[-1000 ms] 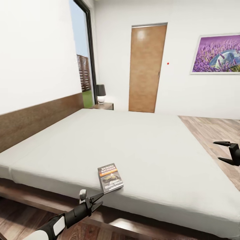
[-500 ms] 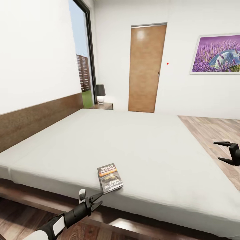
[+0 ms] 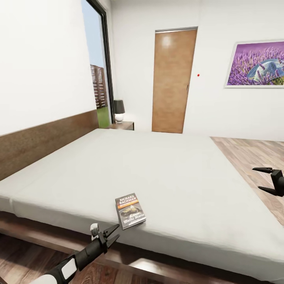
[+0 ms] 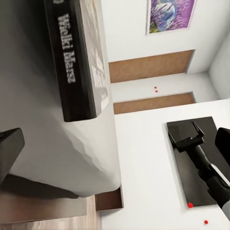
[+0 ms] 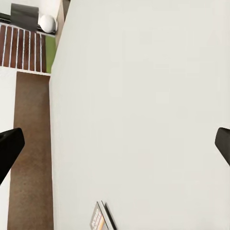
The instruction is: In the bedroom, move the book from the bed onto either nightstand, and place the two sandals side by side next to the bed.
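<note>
The book (image 3: 130, 211), a dark paperback with an orange band, lies flat on the grey mattress of the bed (image 3: 165, 165) near its front edge. My left gripper (image 3: 116, 231) hovers open just below and in front of the book, off the mattress edge. In the left wrist view the book's spine (image 4: 72, 62) is close ahead, with one dark fingertip (image 4: 7, 153) beside the mattress. My right gripper (image 3: 257, 178) stands open over the bed's right side, with nothing between its fingers. In the right wrist view the book (image 5: 101, 218) shows small. The two sandals are out of view.
A nightstand (image 3: 123, 125) with a dark-shaded lamp (image 3: 118, 110) stands at the bed's far corner by the tall window (image 3: 96, 71). A wooden door (image 3: 173, 81) and a purple picture (image 3: 256, 63) are on the far wall. Plank floor (image 3: 252, 154) runs along the bed's right side.
My left gripper has shifted slightly left and tilted up a little toward the book. The book and the right arm have not moved.
</note>
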Motion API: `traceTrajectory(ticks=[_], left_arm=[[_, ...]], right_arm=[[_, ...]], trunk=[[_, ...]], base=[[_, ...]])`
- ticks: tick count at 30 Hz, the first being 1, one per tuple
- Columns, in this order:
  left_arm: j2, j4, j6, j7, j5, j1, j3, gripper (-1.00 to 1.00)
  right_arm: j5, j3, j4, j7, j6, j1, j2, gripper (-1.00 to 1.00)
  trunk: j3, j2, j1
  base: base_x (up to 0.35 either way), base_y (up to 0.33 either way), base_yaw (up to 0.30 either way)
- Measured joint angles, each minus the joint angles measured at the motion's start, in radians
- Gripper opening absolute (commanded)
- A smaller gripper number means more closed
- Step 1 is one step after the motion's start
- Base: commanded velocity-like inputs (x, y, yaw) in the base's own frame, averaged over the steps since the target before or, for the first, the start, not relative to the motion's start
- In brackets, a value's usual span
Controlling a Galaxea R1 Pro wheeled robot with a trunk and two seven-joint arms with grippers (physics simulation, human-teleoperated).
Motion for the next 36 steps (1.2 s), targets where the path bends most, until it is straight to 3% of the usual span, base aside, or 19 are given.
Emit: traceTrajectory(ticks=[36], left_arm=[[-0.006, 0.014, -0.009, 0.02, 0.0, 0.0, 0.009, 1.0]], right_arm=[[0.0, 0.002, 0.0, 0.0, 0.0, 0.0, 0.0, 1.0]], trunk=[[0.0, 0.0, 0.0]], base=[[0.0, 0.0, 0.0]])
